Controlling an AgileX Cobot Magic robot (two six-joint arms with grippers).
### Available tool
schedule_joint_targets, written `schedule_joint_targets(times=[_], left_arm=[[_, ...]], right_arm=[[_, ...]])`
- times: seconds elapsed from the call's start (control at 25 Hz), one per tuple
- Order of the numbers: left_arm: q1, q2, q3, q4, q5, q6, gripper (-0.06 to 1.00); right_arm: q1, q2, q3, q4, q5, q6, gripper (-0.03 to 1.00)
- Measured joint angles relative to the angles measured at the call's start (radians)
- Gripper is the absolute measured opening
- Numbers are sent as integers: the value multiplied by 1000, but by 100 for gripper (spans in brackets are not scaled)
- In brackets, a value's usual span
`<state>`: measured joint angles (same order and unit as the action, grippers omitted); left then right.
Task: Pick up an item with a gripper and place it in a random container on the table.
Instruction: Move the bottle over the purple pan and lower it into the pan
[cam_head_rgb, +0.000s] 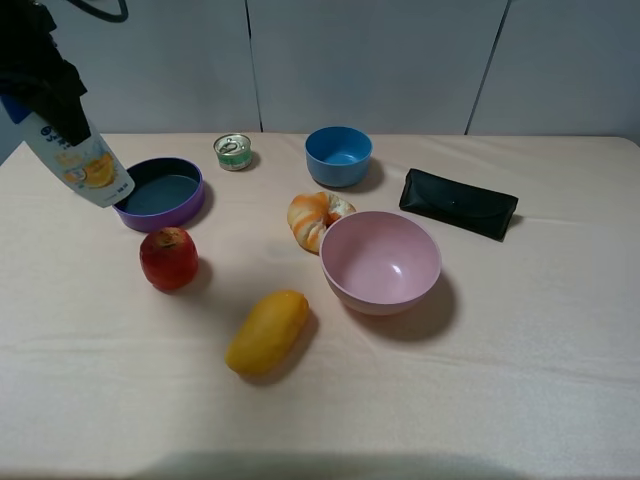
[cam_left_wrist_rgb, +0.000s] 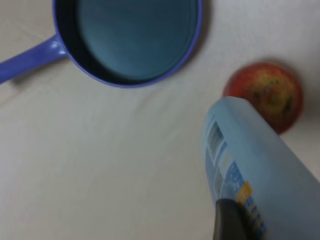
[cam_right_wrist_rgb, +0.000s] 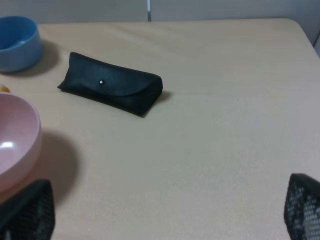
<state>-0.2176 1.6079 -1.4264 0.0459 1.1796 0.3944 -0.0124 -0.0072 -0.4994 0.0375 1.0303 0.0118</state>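
Tabletop (cam_head_rgb: 500, 380): wrinkled cloth. Purple pan (cam_head_rgb: 165, 215) stands at its left. Bottle (cam_head_rgb: 85, 160) hangs tilted just beside the pan (judged light, stiff, slippery plastic). Left gripper (cam_head_rgb: 45, 90) is clamped on its upper end, a sound hold.

Pale grey wall panels (cam_head_rgb: 370, 60), dark seams (cam_head_rgb: 254, 65)

White bottle (cam_head_rgb: 88, 168) with yellow-orange label graphic and barcode, purple pan (cam_head_rgb: 160, 216) with dark grey-blue inside, pale beige tablecloth (cam_head_rgb: 500, 390), red apple (cam_head_rgb: 168, 258), yellow mango (cam_head_rgb: 266, 331), blue bowl (cam_head_rgb: 338, 176), pink bowl (cam_head_rgb: 385, 258), black case (cam_head_rgb: 458, 203), orange-and-white striped bread (cam_head_rgb: 312, 220), green-topped silver tin (cam_head_rgb: 233, 151).
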Motion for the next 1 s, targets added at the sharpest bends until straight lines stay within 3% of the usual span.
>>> schedule_joint_targets(times=[0.48,1.0], left_arm=[[11,212,-239,55,0,-10,38],[59,399,-328,70,-12,-10,38]], right_arm=[[0,0,0,0,0,0,69],[0,0,0,0,0,0,69]])
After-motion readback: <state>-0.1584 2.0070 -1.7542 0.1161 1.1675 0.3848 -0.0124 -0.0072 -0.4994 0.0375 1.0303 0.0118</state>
